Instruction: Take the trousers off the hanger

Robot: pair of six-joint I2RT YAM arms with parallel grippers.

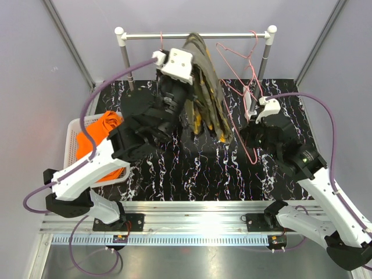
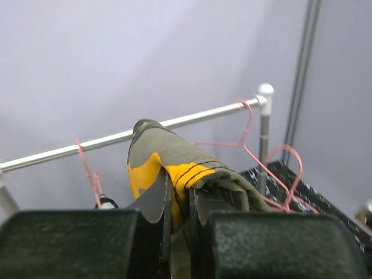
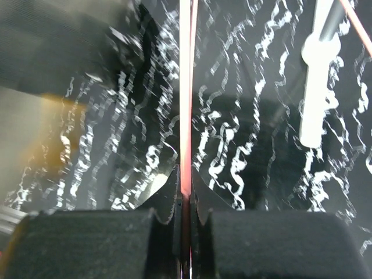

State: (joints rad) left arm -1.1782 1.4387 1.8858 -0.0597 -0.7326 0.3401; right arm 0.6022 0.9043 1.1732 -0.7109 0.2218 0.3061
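Presently, the left claw [image 2: 180, 200] is pinched onto a fold of the dark olive trousers [image 2: 174, 154]. Their yellow-orange patch shows at the pinch, and the cloth is held high, just in front of the metal rail [image 2: 197, 116]. The right claw [image 3: 185, 197] is pressed together on the thin wire of a pink hanger [image 3: 185, 87], low over the marbled table [image 1: 221, 174]. From above, another pink hanger hooks over the rail at the right, and the held one's wire runs down beside the olive cloth to the right claw. The cloth is clear of the wire. A second pink hook [image 2: 87, 165] sits on the rail further left. At the table's left edge, orange trousers [image 1: 102, 131] lie in a white basket [image 1: 71, 142].

Judged progress: one garment is off and put away, and the olive pair is off the hanger too, to be laid down. The black speckled pair cannot be picked out against the dark table.
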